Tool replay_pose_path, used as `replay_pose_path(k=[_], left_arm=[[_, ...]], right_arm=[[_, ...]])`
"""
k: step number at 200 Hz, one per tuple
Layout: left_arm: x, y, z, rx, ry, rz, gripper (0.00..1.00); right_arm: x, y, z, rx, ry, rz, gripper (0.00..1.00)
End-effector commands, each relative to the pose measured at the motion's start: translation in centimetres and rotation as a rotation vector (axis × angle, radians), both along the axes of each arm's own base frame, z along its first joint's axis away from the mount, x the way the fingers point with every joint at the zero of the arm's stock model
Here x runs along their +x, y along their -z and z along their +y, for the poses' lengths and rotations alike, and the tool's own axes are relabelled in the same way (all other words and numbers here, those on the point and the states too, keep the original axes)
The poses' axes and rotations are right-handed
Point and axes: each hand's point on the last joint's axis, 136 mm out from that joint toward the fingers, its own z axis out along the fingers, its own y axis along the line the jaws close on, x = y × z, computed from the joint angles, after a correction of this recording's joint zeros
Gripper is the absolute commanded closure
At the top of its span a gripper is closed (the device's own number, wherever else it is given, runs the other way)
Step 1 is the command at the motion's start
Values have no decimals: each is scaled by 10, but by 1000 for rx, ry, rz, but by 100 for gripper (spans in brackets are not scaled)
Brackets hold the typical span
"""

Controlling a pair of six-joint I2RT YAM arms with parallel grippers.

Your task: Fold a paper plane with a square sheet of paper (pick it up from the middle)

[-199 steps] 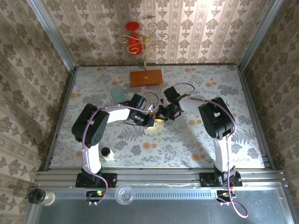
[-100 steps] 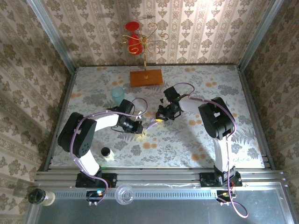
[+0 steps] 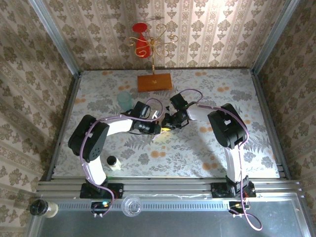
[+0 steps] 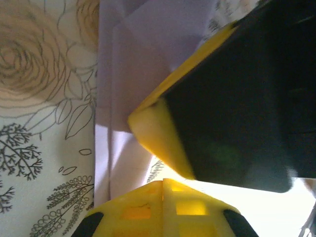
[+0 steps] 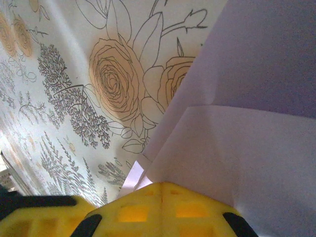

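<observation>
The pale lilac sheet of paper [image 4: 129, 74] lies on the flowered table, folded into overlapping layers with sharp creases. In the right wrist view the paper [image 5: 242, 128] fills the right side. Both grippers meet over it at the table's middle. My left gripper [image 4: 163, 183] is shut, tips together at the paper's edge, with the right gripper's yellow finger [image 4: 158, 136] just ahead of it. My right gripper [image 5: 162, 185] is shut too, its tips down on the top layer. From above, the left gripper [image 3: 157, 129] and right gripper [image 3: 167, 124] cover most of the paper, so whether it forms the paper plane is hidden.
A teal cup [image 3: 124, 98] stands left of the grippers. An orange-brown wooden board [image 3: 154, 82] lies at the back, with a gold stand and red piece [image 3: 143, 42] behind it. A small white bottle [image 3: 113, 162] stands near the left arm's base.
The left arm swung away to the left, then came back right to the paper beside the right gripper. The right gripper shifted slightly left.
</observation>
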Motion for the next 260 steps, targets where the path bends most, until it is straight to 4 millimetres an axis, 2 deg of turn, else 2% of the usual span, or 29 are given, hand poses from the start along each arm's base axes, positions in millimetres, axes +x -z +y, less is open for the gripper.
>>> replay_pose_path(k=[1,36,71,114,185,230,260], left_arm=[[4,5,4,14,-35,6,100],[-6,25,17,68,-53,55,100],[-9,31,21,70,-67,73,100],[-7,31,19,66,-67,78,100],[-7,32,21,70,-76,86,100],[-4,25,17,54,-76,73,100],[2,10,10,19,-74,46,100]], right_arm=[[-5,-3,-4,8,20,19,93],[9,-23,-5,63,49,-30,93],[28,-47,-15,91,94,-121,90],[39,-34,-37,-28,128,-128,89],[41,-9,-45,-116,124,-80,89],[41,3,-51,-152,124,-56,89],[36,13,-54,-179,120,-26,89]])
